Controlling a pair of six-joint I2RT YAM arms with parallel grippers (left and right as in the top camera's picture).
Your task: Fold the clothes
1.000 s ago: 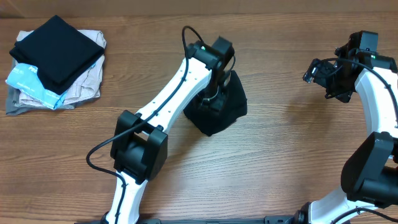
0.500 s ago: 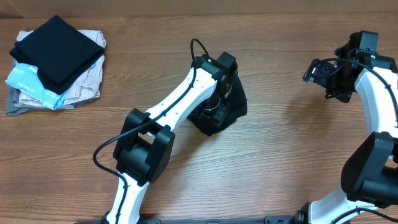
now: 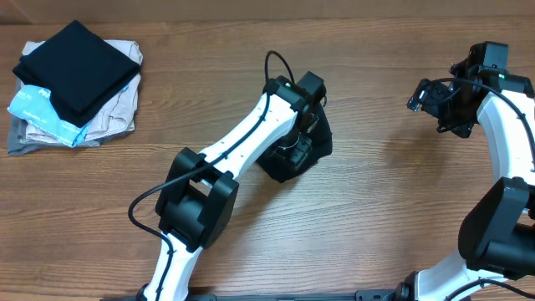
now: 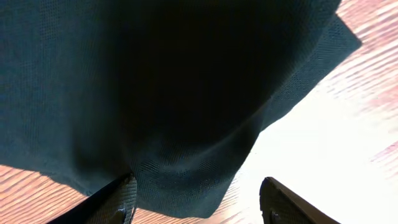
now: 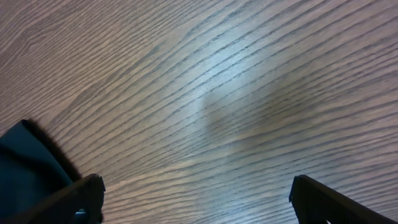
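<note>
Plain black soft-fabric short-sleeved shirt (image 3: 321,144), bundled on wooden bench (image 3: 376,226).
Likely light, limp; pinch a doubled edge. Left jaws released over it; right jaws released.

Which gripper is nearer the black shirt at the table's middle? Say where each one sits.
Left. The left gripper is directly above the black shirt, fingers apart at its edge. The right gripper is off to the shirt's right, over bare table, not touching it.
</note>
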